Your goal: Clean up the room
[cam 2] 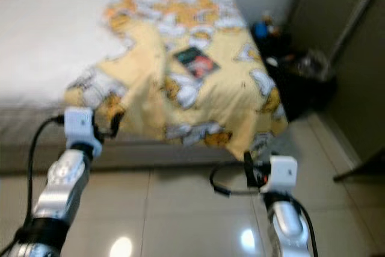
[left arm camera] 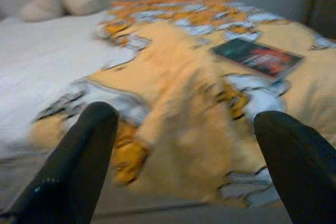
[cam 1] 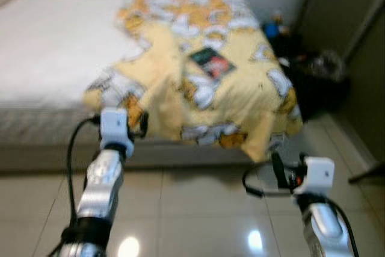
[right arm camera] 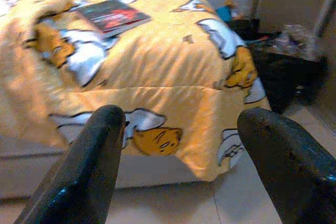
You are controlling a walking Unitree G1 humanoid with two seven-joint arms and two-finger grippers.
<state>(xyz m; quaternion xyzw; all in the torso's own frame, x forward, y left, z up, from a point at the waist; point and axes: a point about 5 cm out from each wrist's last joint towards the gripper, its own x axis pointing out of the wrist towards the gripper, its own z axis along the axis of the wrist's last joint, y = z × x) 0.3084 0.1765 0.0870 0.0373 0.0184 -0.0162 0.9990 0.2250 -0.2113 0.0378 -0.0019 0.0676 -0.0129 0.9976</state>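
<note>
Blanket [cam 1: 204, 76] hangs rumpled off the bed [cam 1: 48, 46] with a book [cam 1: 212, 62] on top; both my grippers, left [left arm camera: 184, 145] and right [right arm camera: 181, 145], are wide open, empty, so tugging could dump it.

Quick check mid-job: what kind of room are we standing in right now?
Most likely a bedroom. A bed with a white sheet fills the view, half covered by a rumpled yellow blanket with orange cartoon prints that has a dark book on it, above a glossy tiled floor.
</note>
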